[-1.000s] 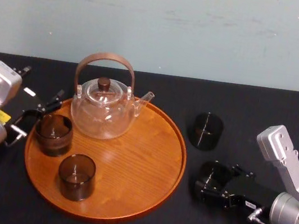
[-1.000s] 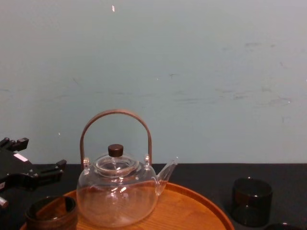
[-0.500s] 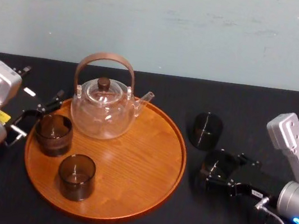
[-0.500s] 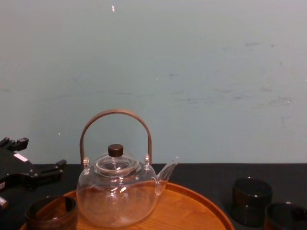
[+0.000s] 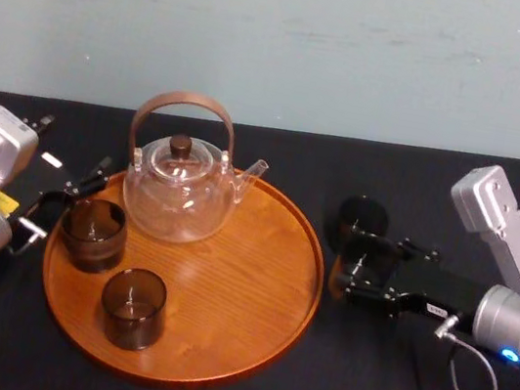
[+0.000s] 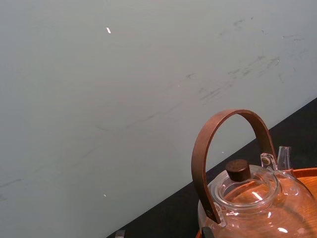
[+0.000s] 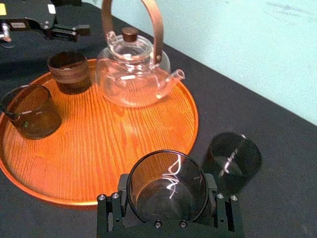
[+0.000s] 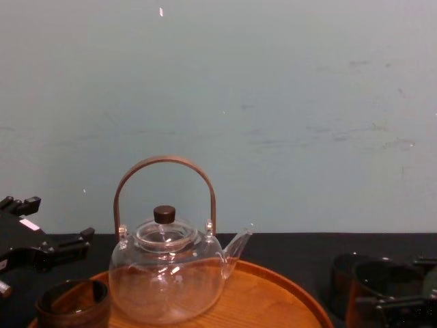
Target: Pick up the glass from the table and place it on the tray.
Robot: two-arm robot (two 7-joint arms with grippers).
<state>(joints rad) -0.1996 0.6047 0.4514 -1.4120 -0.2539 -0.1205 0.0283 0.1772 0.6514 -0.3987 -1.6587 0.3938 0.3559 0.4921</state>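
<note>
The left gripper (image 5: 63, 203) rests at the far left of the black-covered table (image 5: 276, 153), just beside the left rim of the tray (image 5: 246, 282). Its two fingers stand spread apart with nothing between them. The tray, round, orange-brown and low-rimmed, takes up the middle of the table. On its left part stands a brown-banded cup (image 5: 93, 233), nearest the left gripper, and a dark tumbler (image 5: 133, 307) stands just in front of that cup, nearer the robot. Both are upright. Toward the back of the tray sits a clear glass teapot (image 5: 180, 197) with a brown arched handle and a dark lid knob, its spout pointing to the right. To the right of the tray, the right gripper (image 5: 367, 269) reaches in from the right side. Its fingers are closed against opposite sides of the glass (image 7: 167, 193) and hold it upright with its mouth open to the top. The glass sits just beside the tray's right rim, off the tray surface. The right wrist view shows the rim of the tray directly beyond it. Whether its base touches the cloth cannot be told. Behind the held glass, farther from the robot and close to it, a spare glass (image 5: 361, 214) stands on the table off the tray. A pale teal wall (image 5: 284, 41) closes the scene behind the table.
</note>
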